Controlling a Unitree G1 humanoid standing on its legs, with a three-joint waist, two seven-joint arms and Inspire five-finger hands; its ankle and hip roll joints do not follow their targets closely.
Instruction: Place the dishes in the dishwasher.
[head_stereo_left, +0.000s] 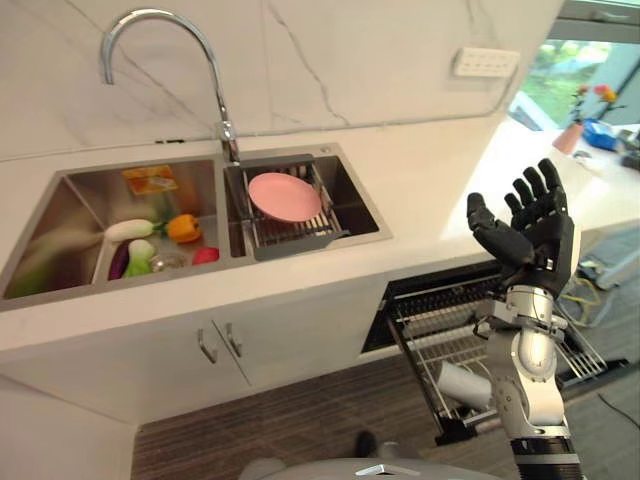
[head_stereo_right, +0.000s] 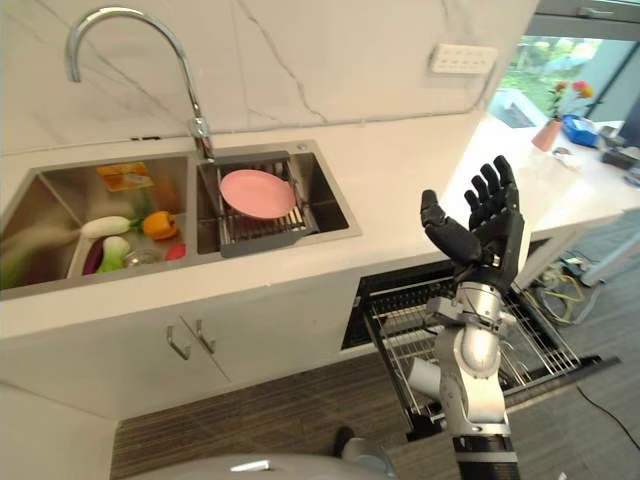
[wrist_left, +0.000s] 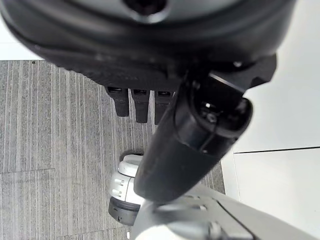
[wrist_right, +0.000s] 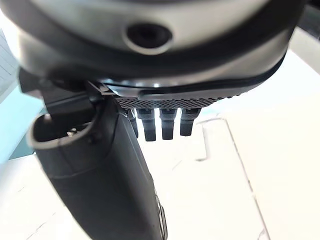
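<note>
A white counter carries a double steel sink, where a pink plate lies on a drain rack in the right basin, well apart from the pulled-out dishwasher rack below. The right hand is raised over that rack, fingers straight and empty; the left hand hangs relaxed above the floor. Reaching across, the plate could slip or knock the faucet, judging by the distance and its smooth rim.
</note>
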